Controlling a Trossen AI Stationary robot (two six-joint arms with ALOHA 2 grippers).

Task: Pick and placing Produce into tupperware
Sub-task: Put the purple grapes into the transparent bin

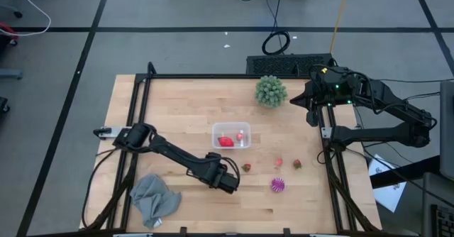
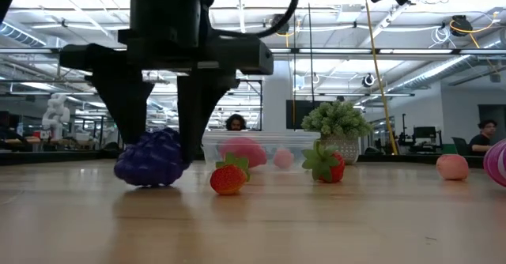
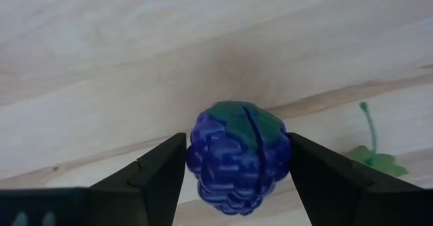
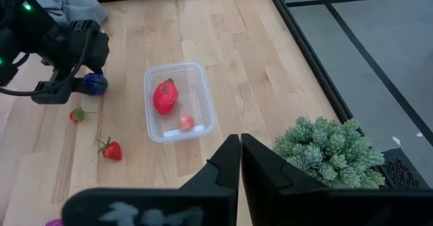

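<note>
2 fingers of the left pincer flank the purple berry, apparently gripping it.

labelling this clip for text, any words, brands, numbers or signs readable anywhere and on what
None can be read in any view.
The clear plastic rectangular container, the dark purple toy berry between the left gripper fingers, and the wooden table carry no print.
The white papers beside the table are too small to read.

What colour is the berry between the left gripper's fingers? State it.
Dark blue-purple with a green cap; the berry shows best in the left wrist view, between the left gripper's fingers.
</note>
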